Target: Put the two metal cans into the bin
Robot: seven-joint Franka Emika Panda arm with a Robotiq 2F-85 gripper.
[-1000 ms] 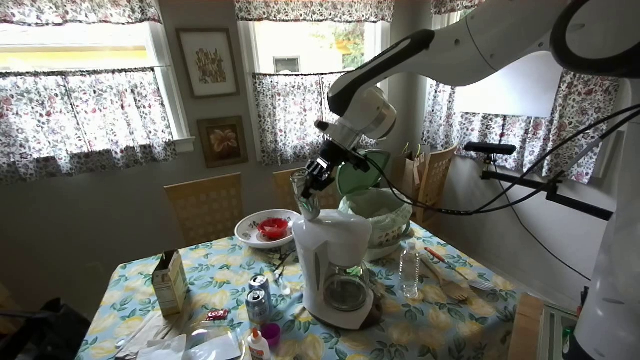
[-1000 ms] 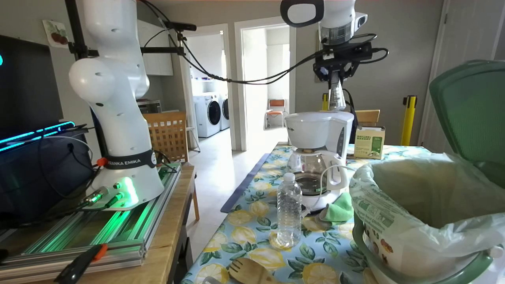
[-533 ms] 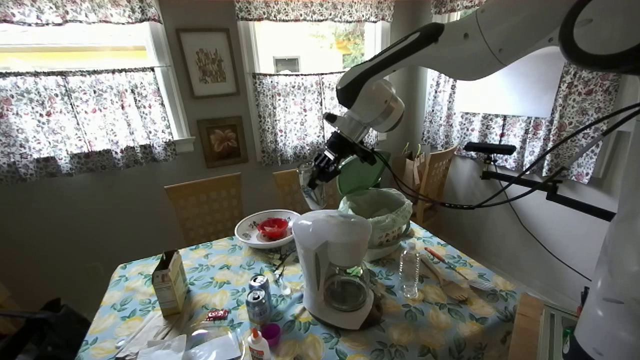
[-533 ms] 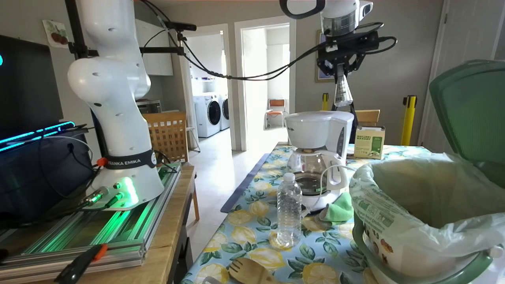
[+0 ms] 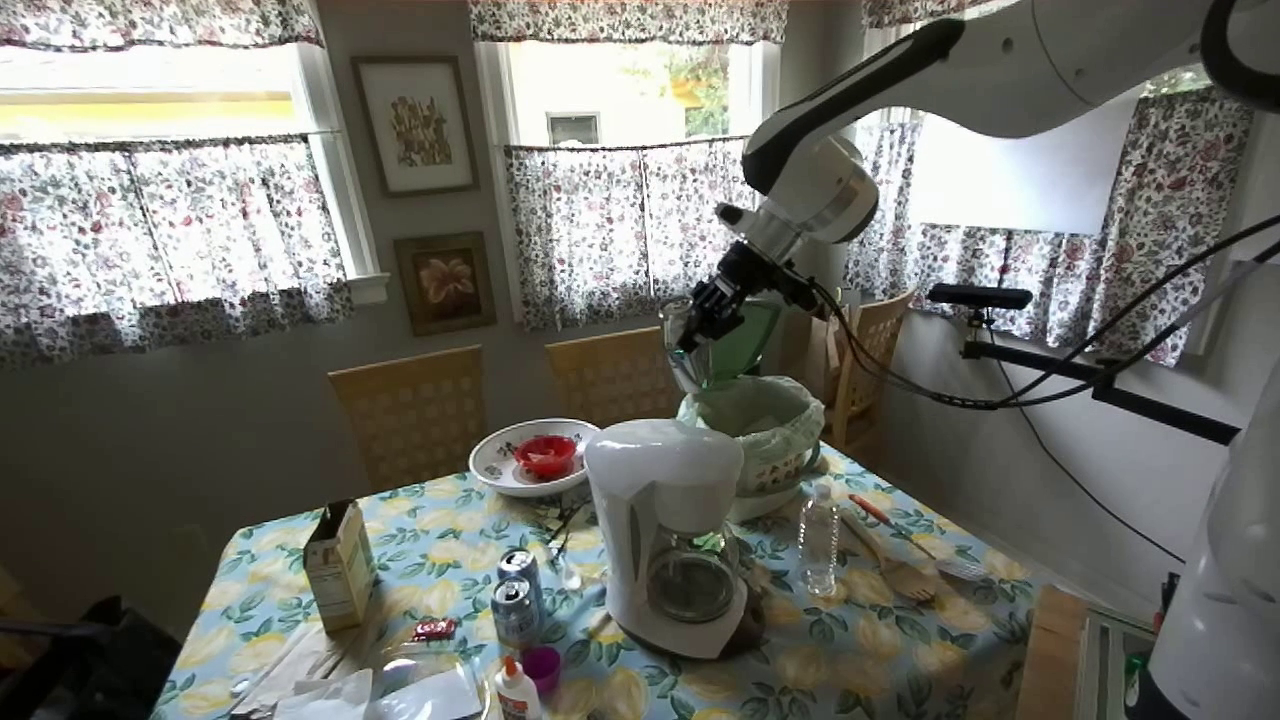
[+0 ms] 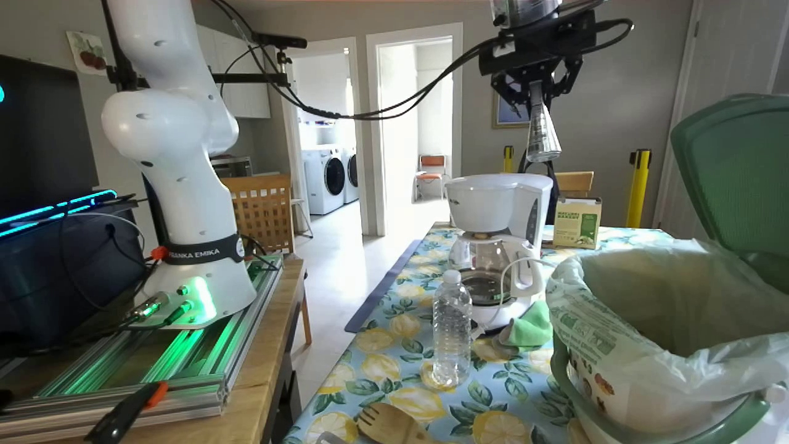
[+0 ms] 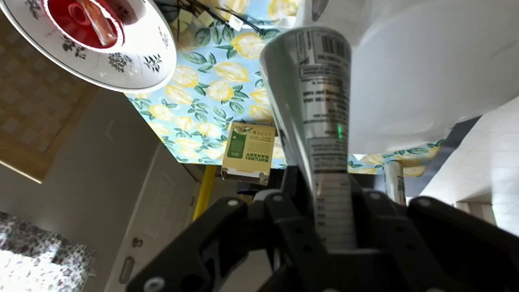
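– Where does the light come from?
– Windows [image 5: 620,80], glaring white in an exterior view, floral curtains [image 5: 578,230] across their lower halves
– And the grey wall [image 5: 200,440] around them?
– Two framed pictures [image 5: 417,125] hang there, one above the other, with wooden chairs [image 5: 410,420] standing in front
– Any doorways [image 6: 414,139]?
– Two, in an exterior view: white front-loading machines [image 6: 317,185] through one, an orange-seated chair [image 6: 431,176] through its neighbour
– And underfoot?
– A pale floor [image 6: 342,259], shiny with light, beside a table [image 6: 394,345] dressed in lemon-print cloth [image 6: 380,365]
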